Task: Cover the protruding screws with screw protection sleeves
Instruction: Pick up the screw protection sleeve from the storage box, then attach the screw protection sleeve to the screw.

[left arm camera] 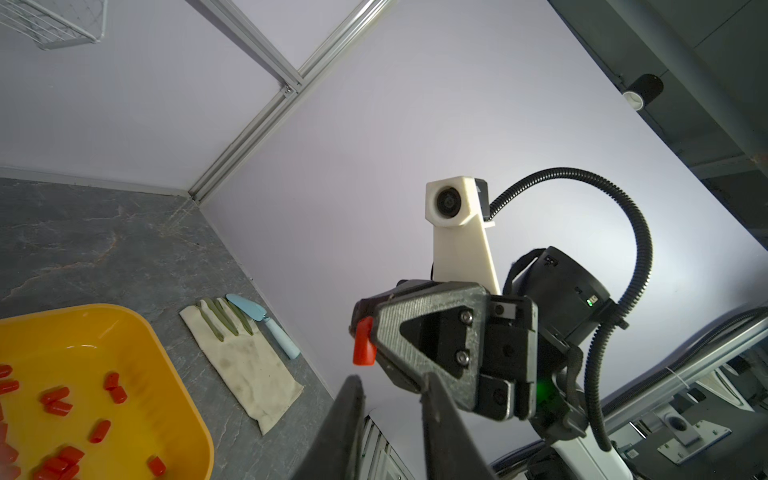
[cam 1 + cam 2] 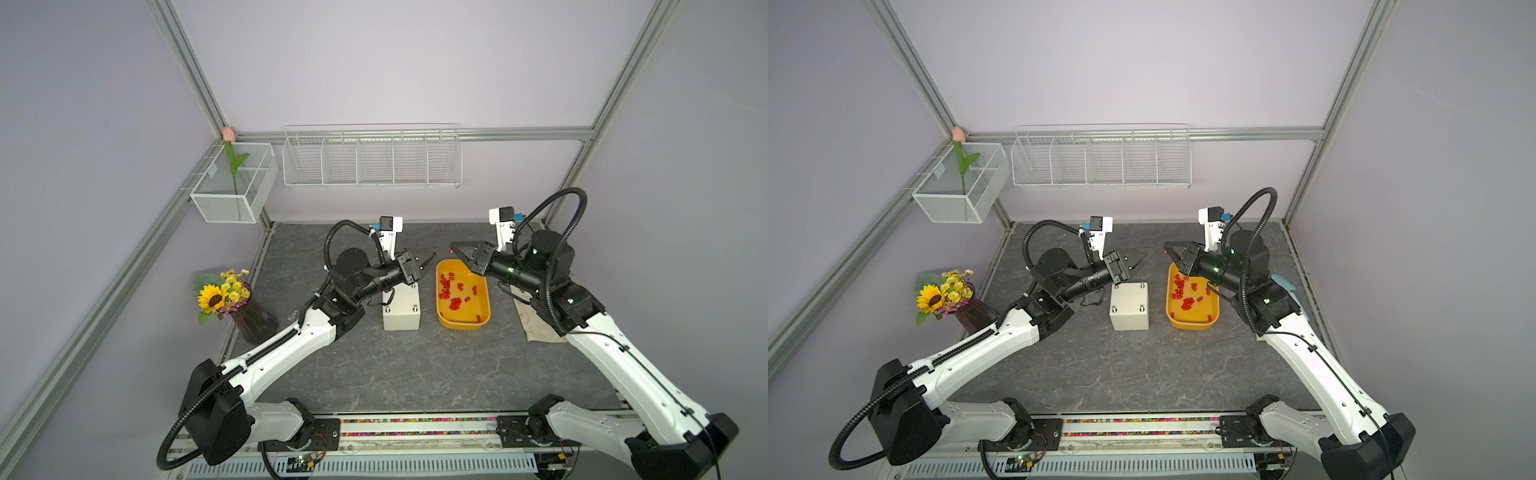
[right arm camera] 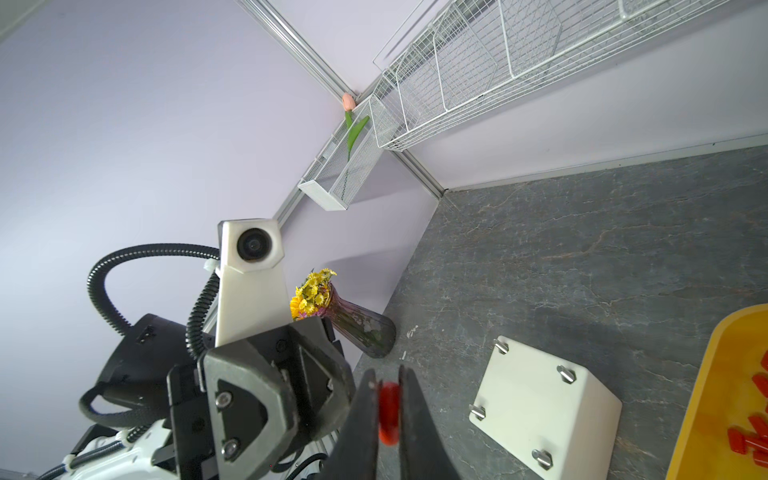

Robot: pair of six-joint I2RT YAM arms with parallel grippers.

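One grey table [image 2: 1100, 374] holds everything. Mid-table sits the white box [image 2: 1128, 309], with the yellow tray [image 2: 1192, 326] just right of it, not touching. Raised near the box's far edge is the left gripper [image 1: 391, 377], jaws narrowly apart, nothing between. Raised near the tray's far-left corner, the right gripper [image 3: 388, 372] pinches one red sleeve [image 3: 389, 415]. Other screw protection sleeves [image 2: 1187, 302] lie loose in the tray. Four protruding screws [image 3: 566, 374] on box top corners, all bare.
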